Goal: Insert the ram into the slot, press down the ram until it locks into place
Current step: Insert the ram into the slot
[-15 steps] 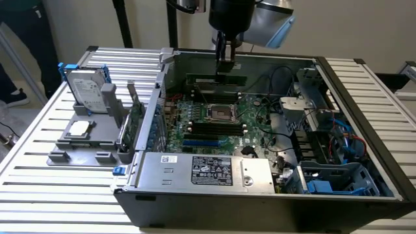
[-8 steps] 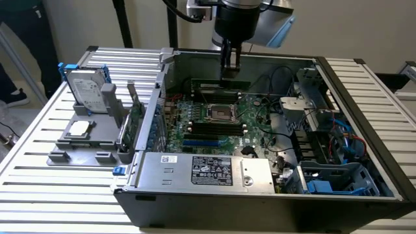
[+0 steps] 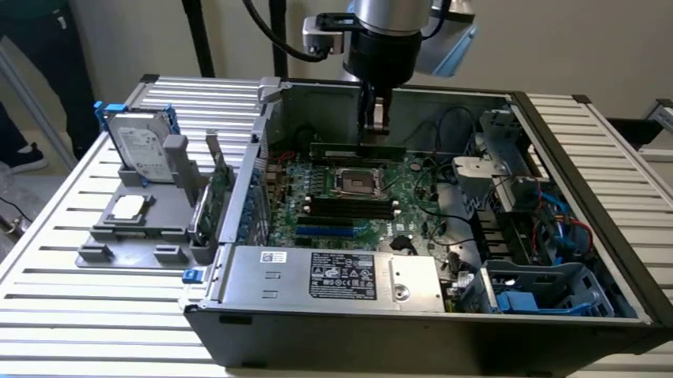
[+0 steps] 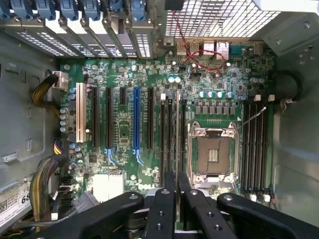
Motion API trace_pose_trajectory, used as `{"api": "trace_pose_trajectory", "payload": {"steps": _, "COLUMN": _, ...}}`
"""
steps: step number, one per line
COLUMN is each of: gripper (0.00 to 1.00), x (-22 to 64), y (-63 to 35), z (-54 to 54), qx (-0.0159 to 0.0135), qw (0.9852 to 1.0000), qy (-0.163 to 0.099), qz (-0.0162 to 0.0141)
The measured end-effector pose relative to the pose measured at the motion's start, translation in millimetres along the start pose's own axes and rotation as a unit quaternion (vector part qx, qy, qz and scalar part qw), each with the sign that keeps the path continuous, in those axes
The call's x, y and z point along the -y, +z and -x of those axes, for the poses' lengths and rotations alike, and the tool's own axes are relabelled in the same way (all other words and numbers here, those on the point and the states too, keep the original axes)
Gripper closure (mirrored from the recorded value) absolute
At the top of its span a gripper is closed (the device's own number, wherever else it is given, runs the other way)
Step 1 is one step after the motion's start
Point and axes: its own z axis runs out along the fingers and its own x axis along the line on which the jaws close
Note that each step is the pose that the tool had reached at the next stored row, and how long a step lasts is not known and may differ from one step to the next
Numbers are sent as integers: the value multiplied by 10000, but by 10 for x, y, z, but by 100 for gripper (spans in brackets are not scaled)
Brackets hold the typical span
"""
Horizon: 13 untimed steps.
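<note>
My gripper (image 3: 376,126) hangs inside the open computer case, shut on the ram (image 3: 358,148), a thin green stick held level above the motherboard. In the wrist view the ram (image 4: 178,134) shows edge-on, running out from between the black fingers (image 4: 162,209). It lies along a group of long black memory slots (image 4: 170,134) beside the CPU socket and is still above them. The same slots (image 3: 347,207) show in the exterior view between the CPU socket and the blue slot. A second group of black slots (image 4: 254,144) lies on the CPU socket's other side.
The square metal CPU socket (image 3: 358,183) sits mid-board, with a blue slot (image 4: 136,124) and a white slot (image 4: 79,117) further along. Cable bundles (image 4: 42,94) hug the case wall. Outside the case stand a hard drive (image 3: 142,146), a grey tray (image 3: 131,224) and an upright green card (image 3: 219,193).
</note>
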Motion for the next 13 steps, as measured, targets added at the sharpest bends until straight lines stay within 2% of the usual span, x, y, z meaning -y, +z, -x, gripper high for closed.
{"api": "trace_pose_trajectory", "payload": {"steps": 13, "gripper": 87, "x": 22, "y": 234, "z": -95, "qx": -1, "qw": 10000, "qy": 0, "qz": 0}}
